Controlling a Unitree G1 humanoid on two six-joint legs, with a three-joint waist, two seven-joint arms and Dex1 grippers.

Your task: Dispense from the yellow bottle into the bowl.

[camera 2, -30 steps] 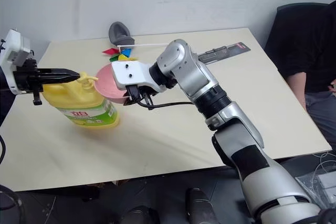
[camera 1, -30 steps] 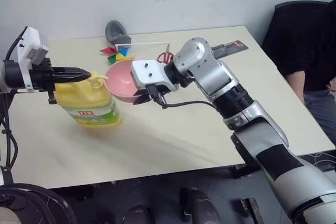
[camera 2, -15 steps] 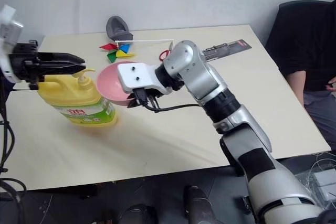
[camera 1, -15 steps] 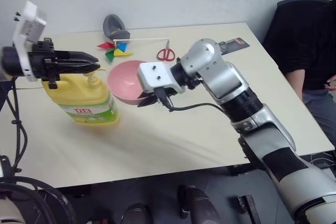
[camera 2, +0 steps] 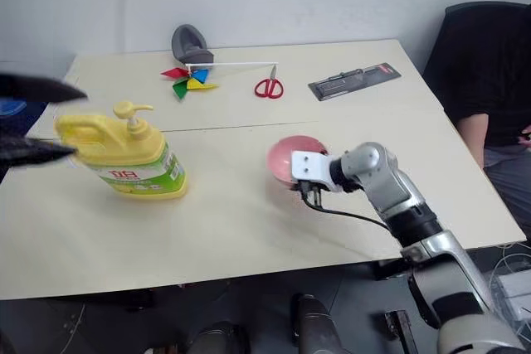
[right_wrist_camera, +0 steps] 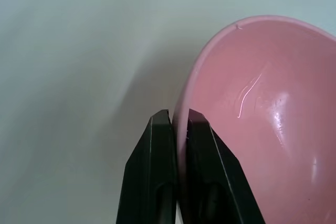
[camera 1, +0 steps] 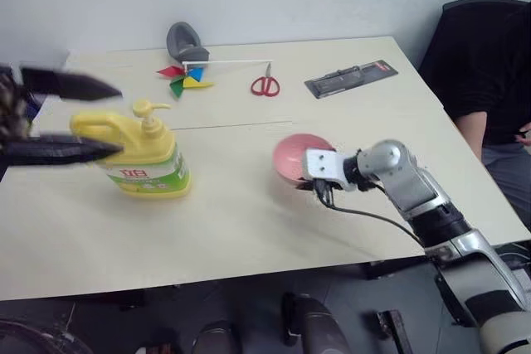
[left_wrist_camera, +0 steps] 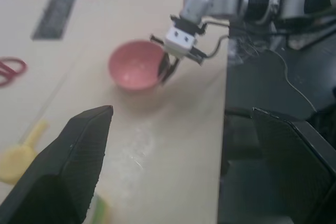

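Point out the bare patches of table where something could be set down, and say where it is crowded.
Free: the stretch between the yellow bottle and the bowl, the whole near strip of the table in front of both, and the right side in front of the black card. Crowded: the far edge, with pinwheel, grey object and scissors.

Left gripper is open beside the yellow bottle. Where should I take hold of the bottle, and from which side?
Take the yellow bottle by its loop handle, coming in from the robot's left, where the open left gripper is. The handle juts out on that side, away from the pump spout, and is likely narrower than the squat body.
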